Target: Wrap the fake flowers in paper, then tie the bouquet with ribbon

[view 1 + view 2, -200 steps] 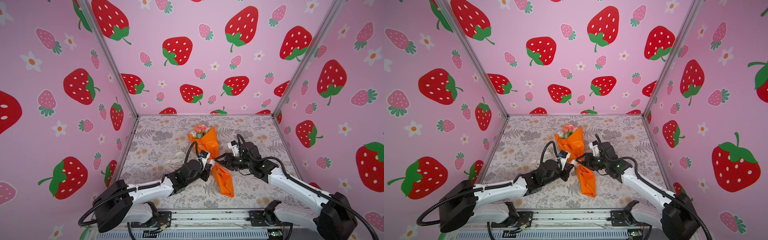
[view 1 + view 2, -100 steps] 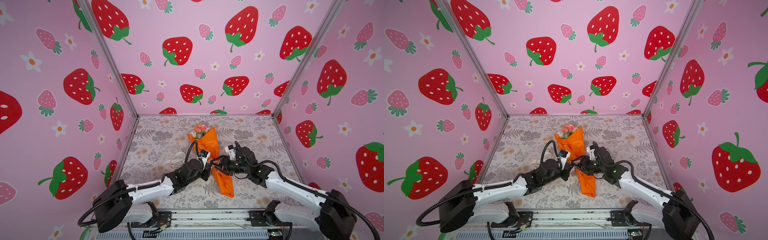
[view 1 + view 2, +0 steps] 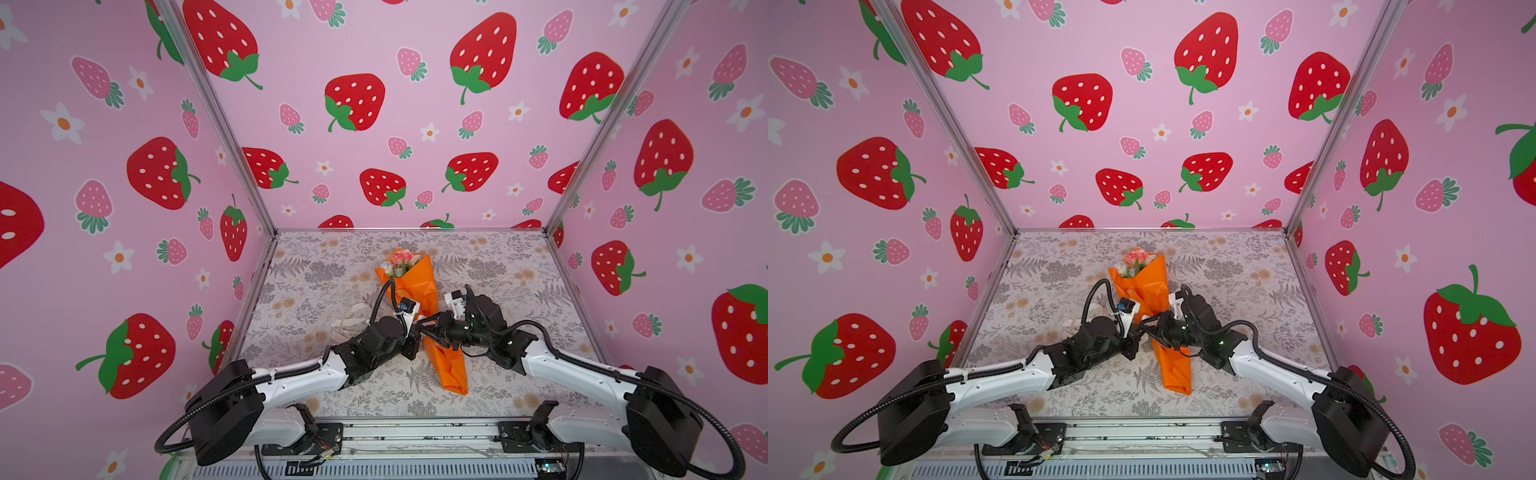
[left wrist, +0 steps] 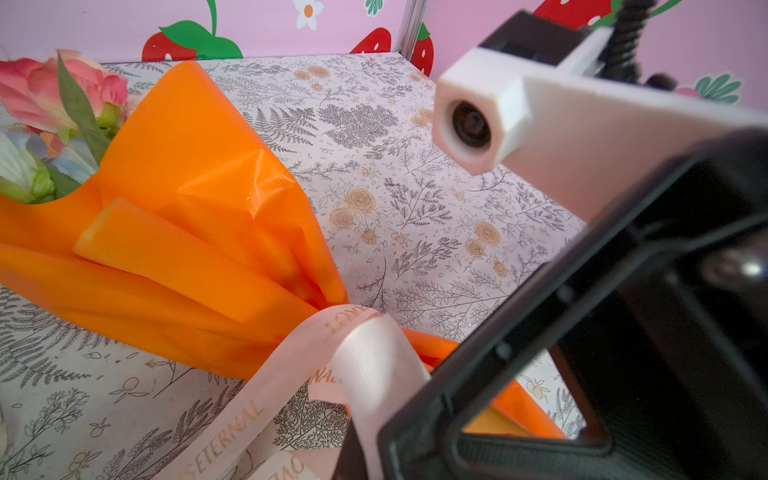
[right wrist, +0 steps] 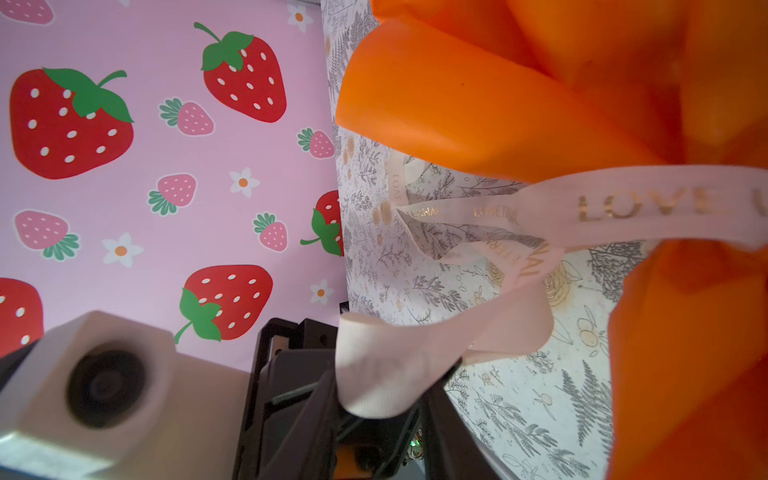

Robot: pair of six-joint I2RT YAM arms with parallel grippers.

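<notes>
Loops of cream ribbon [image 3: 352, 321] lie on the table [image 3: 519, 270] at left. The left gripper [image 3: 412, 332] is clenched on the ribbon's end. Mid-table, the bouquet of fake flowers [image 3: 401, 259] lies in orange wrapping paper [image 3: 413, 286], heads far. The right gripper [image 3: 426, 328] reaches the paper's waist from the right; I cannot tell its grip.

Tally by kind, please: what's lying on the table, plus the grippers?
Bouquet: 1
Orange wrap: 1
Ribbon: 1
Grippers: 2 (left gripper, right gripper)
Total: 5
</notes>
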